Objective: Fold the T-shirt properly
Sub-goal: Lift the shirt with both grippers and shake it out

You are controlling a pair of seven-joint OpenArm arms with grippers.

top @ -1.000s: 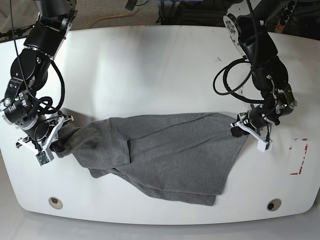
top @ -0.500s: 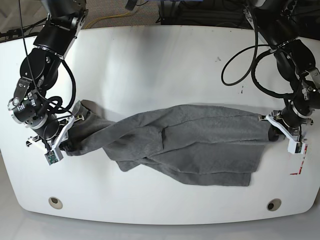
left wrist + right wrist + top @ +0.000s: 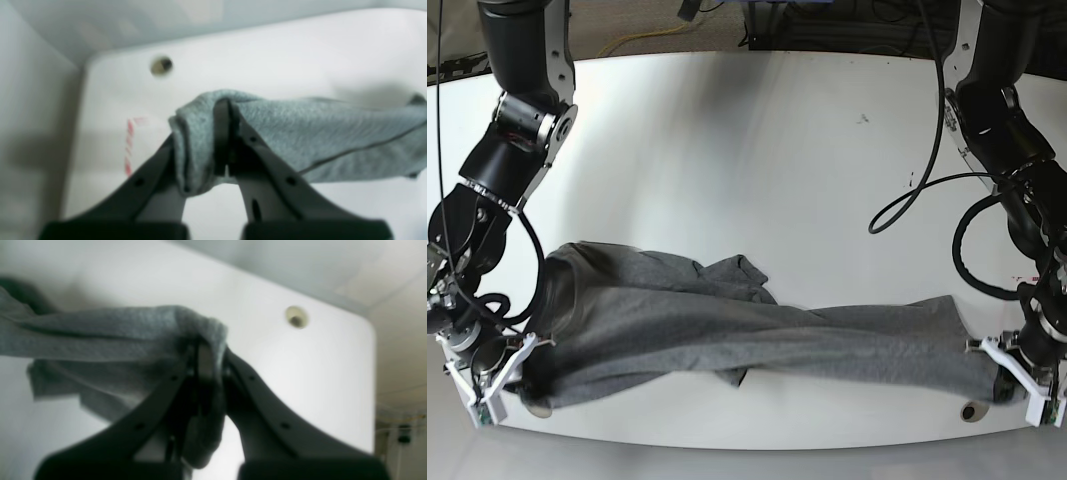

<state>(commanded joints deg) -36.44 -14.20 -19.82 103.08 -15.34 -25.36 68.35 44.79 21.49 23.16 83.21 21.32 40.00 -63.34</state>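
The heather-grey T-shirt [image 3: 757,340] hangs stretched between both arms above the front edge of the white table [image 3: 727,150], bunched and twisted in the middle. My left gripper [image 3: 213,140] is shut on a folded end of the T-shirt [image 3: 300,133] at the base view's right, near the front edge [image 3: 1007,385]. My right gripper [image 3: 206,363] is shut on the other end of the T-shirt [image 3: 100,330] at the base view's left [image 3: 517,385]. Cloth wraps over the fingertips in both wrist views.
Round holes sit in the table near both front corners [image 3: 971,411] [image 3: 295,317]. A red-striped mark [image 3: 128,146] lies on the table at the base view's right edge. Cables [image 3: 917,190] loop off the arm there. The floor lies just past the front edge.
Both arms have pulled the T-shirt toward the table's front edge and further apart. The cloth has gone from a loose spread between the grippers to a long taut band.
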